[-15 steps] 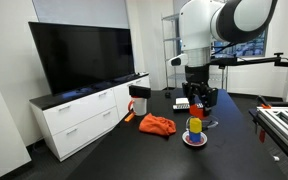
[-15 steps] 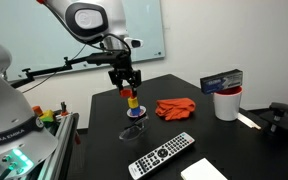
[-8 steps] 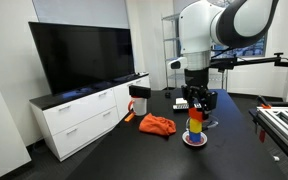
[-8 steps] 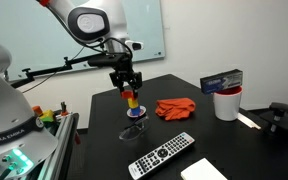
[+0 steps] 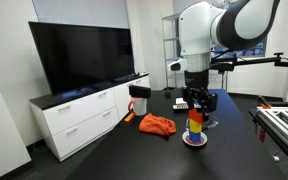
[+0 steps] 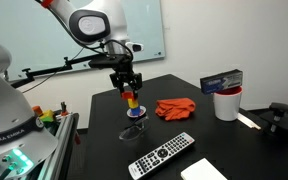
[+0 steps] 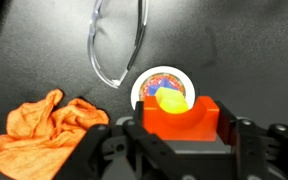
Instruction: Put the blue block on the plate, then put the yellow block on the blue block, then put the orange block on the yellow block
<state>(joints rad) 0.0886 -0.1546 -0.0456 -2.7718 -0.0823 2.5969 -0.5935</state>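
A small white plate (image 5: 187,142) (image 6: 127,114) (image 7: 140,87) sits on the black table. A blue block (image 6: 134,108) stands on it, with the yellow block (image 5: 195,127) (image 6: 133,101) (image 7: 170,100) on top. My gripper (image 5: 195,109) (image 6: 128,90) (image 7: 181,128) is straight above the stack. It is shut on the orange block (image 5: 195,115) (image 6: 130,95) (image 7: 180,117). The orange block is on or just over the yellow block; I cannot tell whether they touch. In the wrist view the blue block is partly hidden under the others.
An orange cloth (image 5: 156,125) (image 6: 174,108) (image 7: 39,130) lies beside the plate, and clear safety glasses (image 7: 114,45) lie behind it. A remote (image 6: 162,153), a white cup (image 6: 226,103) and a box (image 6: 222,80) are also on the table. A TV (image 5: 79,55) stands on a white cabinet.
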